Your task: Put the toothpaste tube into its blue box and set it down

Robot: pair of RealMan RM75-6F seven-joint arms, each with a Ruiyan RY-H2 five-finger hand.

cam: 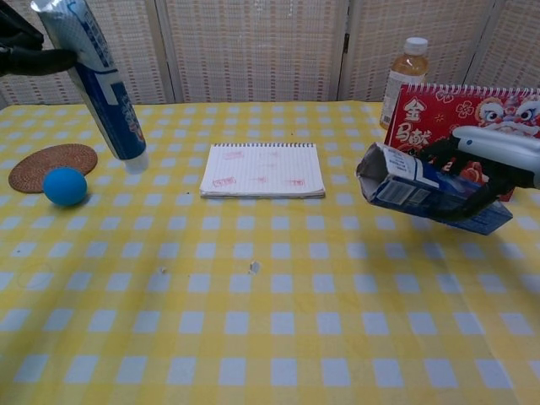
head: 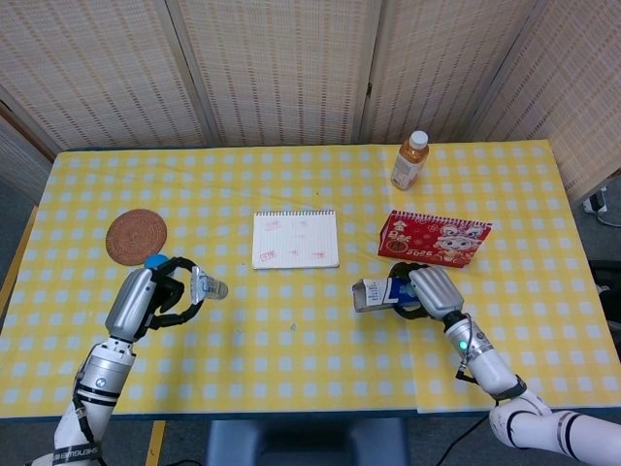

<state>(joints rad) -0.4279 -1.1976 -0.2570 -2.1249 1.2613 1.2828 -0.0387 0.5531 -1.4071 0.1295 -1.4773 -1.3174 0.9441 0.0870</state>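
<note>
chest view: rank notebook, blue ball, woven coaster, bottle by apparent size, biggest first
1. notebook, clearly the largest.
2. woven coaster and bottle: about alike; the bottle stands farther back and is partly hidden by the red calendar, so unranked.
3. blue ball, smallest.
</note>
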